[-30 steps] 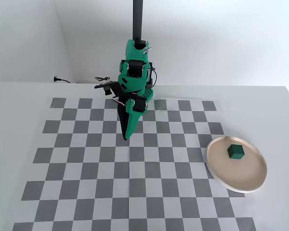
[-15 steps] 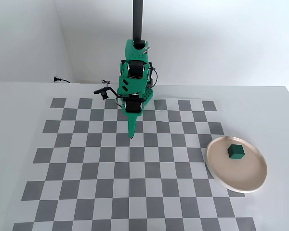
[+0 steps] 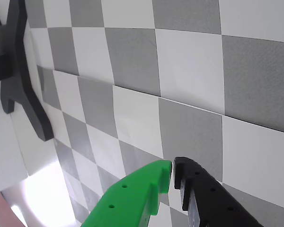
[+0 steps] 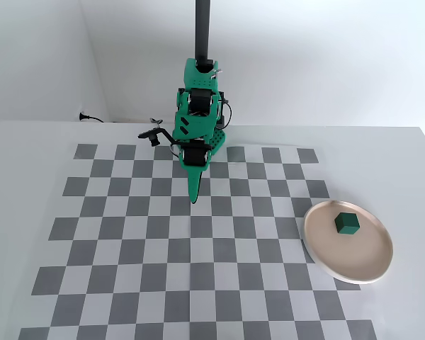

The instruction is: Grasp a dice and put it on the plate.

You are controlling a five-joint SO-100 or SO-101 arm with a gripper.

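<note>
- Pressed together, the end effector (image 4: 193, 200) points its tips down over the checkered mat, left of centre in the fixed view, and holds nothing.
- In the wrist view the end effector (image 3: 173, 166) comes in from the bottom edge: a bright green finger (image 3: 132, 198) on the left and a black finger (image 3: 208, 196) on the right, their tips nearly meeting with only a thin slit between them.
- Both fingertips sit over grey and white squares of the checkerboard mat (image 3: 189, 71), which fills most of the wrist view.
- A black bracket-shaped part (image 3: 20, 71) shows at the left edge of the wrist view; what it belongs to cannot be told.
- The green robot arm (image 4: 198, 120) stands folded at the far side of the table (image 4: 28, 142), at the foot of a dark upright pole (image 4: 202, 28).
- A black cable (image 4: 92, 118) lies on the table at the far left, near the wall.
- The checkerboard mat (image 4: 127, 234) covers the middle of the white table in the fixed view.
- The plate (image 4: 361, 265) rests at the right, its left part overlapping the mat's right edge, well apart from the end effector.
- The dice (image 4: 346, 224) sits on the plate, in its far half, near the centre.
</note>
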